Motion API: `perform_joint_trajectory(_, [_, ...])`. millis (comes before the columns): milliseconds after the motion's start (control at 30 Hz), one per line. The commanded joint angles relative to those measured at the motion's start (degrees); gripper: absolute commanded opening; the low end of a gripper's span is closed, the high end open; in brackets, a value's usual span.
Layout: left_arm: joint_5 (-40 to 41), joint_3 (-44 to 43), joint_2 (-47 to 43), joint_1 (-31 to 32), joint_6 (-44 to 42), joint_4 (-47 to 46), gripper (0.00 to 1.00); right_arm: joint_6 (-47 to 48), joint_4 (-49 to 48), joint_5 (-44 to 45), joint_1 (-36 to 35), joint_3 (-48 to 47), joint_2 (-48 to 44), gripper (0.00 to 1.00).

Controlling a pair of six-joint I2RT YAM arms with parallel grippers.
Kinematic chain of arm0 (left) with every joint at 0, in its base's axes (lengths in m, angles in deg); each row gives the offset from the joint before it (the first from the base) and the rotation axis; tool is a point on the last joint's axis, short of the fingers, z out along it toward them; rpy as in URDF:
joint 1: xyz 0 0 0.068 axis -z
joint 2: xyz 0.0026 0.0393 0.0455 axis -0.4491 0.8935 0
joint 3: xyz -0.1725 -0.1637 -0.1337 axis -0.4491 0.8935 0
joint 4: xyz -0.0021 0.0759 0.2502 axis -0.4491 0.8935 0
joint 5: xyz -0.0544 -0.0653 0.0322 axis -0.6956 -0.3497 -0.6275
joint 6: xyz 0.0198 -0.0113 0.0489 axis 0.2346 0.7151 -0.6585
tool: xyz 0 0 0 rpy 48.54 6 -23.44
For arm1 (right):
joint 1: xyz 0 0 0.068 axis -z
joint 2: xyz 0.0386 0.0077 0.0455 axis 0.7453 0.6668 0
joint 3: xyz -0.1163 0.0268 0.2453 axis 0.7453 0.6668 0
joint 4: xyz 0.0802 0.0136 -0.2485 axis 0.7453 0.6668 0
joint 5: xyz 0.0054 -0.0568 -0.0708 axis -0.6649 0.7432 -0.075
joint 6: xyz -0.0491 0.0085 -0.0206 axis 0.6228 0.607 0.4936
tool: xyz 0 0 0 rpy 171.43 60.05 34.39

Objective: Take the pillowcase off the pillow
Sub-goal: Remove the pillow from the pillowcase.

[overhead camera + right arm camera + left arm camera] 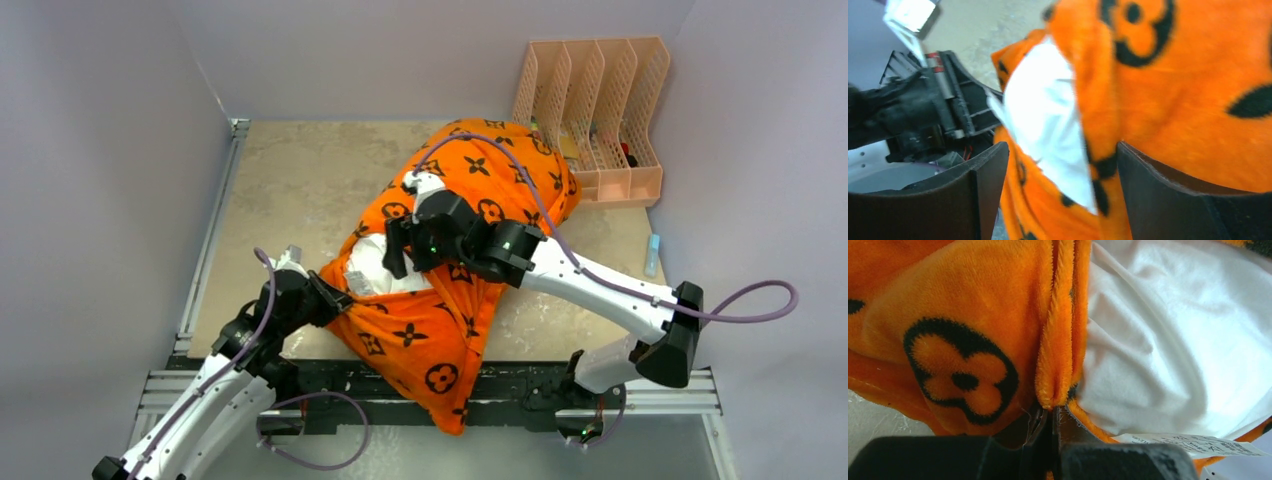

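Left gripper (1052, 412) clamped on pillowcase (440, 330) hem at opening. Right gripper (1063, 150) jaws apart over fabric, view blurred. Pillow (385, 270) mostly hidden inside, white corner showing, on table (300, 170).

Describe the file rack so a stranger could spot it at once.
Start at the table and go to its far right corner. There, just beyond the orange pillowcase, stands the file rack. It alone is rigid: peach perforated plastic split into upright slots, not plush or printed.
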Motion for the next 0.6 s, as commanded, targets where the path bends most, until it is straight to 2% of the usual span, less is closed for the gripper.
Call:
perform_joint_trajectory(0, [-0.57, 0.97, -0.66, 0.4, -0.53, 1.59, 0.0, 3.7, 4.72, 7.8, -8.14, -10.6, 4.33, 0.84])
perform_joint_trajectory(100, [-0.78, 1.04, -0.47, 0.41, -0.73, 2.06, 0.0, 2.58, 7.5, 11.46, -11.77, -16.13, 10.48, 0.88])
perform_joint_trajectory(200, [-0.51, 0.76, -1.44, 0.34, -0.61, 2.56, 0.0, -4.78, 10.68, 15.89, -11.93, -19.72, 16.05, 0.88])
perform_joint_trajectory(267, [0.48, 0.26, -2.74, 0.4, -0.2, 4.74, 0.0, -5.44, 11.73, 18.78, -11.91, -21.06, 18.02, 0.88])
perform_joint_trajectory(367, [1.94, 0.32, -5.22, 0.41, 0.41, 7.69, 0.0, -1.49, 14.46, 17.58, -11.34, -25.46, 22.07, 0.88])
perform_joint_trajectory(467, [3.38, -0.22, -5.88, 0.41, 0.65, 10.3, 0.0, 0.18, 23.71, 21.88, -11.33, -33.56, 28.82, 0.88])
perform_joint_trajectory(567, [6.28, -1.95, -6.15, 0.41, 0.81, 13.02, 0.0, 5.4, 29.01, 27.31, -11.15, -38.43, 33.6, 0.89])
